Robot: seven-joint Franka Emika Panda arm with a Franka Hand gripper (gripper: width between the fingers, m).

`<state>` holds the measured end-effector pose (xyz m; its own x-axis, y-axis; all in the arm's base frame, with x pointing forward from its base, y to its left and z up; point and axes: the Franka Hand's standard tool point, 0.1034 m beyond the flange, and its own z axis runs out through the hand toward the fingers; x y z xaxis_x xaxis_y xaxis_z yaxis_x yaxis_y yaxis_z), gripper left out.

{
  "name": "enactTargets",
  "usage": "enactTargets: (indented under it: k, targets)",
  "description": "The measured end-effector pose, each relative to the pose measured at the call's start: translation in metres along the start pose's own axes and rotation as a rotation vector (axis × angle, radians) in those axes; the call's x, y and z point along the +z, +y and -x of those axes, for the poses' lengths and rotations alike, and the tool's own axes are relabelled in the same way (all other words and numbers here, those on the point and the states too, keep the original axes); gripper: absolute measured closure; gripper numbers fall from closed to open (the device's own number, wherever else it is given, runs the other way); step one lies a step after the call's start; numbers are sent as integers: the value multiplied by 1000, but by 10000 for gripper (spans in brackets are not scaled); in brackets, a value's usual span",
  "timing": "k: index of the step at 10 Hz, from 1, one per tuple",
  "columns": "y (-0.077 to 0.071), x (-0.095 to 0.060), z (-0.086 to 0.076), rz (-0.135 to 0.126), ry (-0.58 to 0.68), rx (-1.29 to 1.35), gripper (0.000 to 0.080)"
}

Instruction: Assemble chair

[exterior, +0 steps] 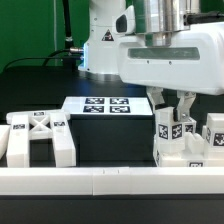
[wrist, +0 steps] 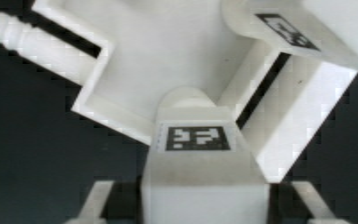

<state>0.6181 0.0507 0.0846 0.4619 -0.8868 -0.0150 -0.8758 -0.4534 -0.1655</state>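
The arm is reaching down over the cluster of loose chair parts at the exterior view's right, and the gripper (exterior: 172, 114) is hanging with its fingers straddling a tagged block (exterior: 166, 131) that is standing just behind the long border rail (exterior: 100, 180). The jaws are closed on the block. In the wrist view the block is sitting between them with a black finger pad pressed against it on each side, so I am judging it as clamped. More tagged pieces (exterior: 213, 132) are standing just beside it. Close behind it, the wrist view is showing a pronged part (wrist: 37, 42) joined to a broad white slab.

The X-ribbed panel (exterior: 38, 135) is lying well apart at the exterior view's left, also against the rail. The marker board (exterior: 97, 105) is lying flat between the two groups, further back.

To my eye the step in hand is turning this block in place, early in the build, since nothing is looking joined to the panel. The next move is calling for the jaws to open and let go of the block.
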Motion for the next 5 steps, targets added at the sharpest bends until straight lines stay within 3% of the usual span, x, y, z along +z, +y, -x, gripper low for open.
enactTargets:
  k: [3, 5]
  targets:
    - [-1, 1, 1, 13, -11, 214, 512]
    - [0, 0, 1, 12, -10, 160, 511]
